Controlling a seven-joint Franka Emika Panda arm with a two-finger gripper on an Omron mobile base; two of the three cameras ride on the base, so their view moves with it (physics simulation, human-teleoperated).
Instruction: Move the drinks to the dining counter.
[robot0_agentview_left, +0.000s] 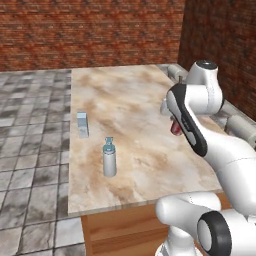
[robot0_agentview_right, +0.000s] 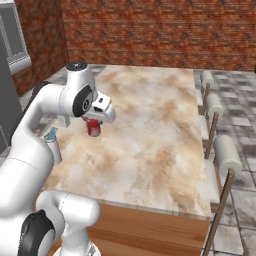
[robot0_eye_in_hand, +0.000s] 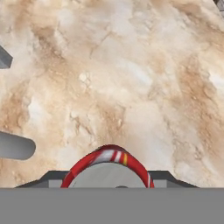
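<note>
Small red soda can (robot0_eye_in_hand: 107, 168), silver-topped with white and yellow striping on its wall, pinched between the jaws of the gripper (robot0_agentview_right: 94, 126) above the marbled dining counter (robot0_agentview_right: 160, 150). Pale grey bottle with blue cap (robot0_agentview_left: 109, 159) stands upright on the counter, well apart to the gripper's left.

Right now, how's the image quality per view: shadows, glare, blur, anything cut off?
Left base view: flat even light, no glare, faint shadows; the arm hides a small part of the red can. Right base view: sharp enough, the can reads clearly under the gripper. Hand view: counter texture soft and blurry, can top cropped at the bottom.
</note>
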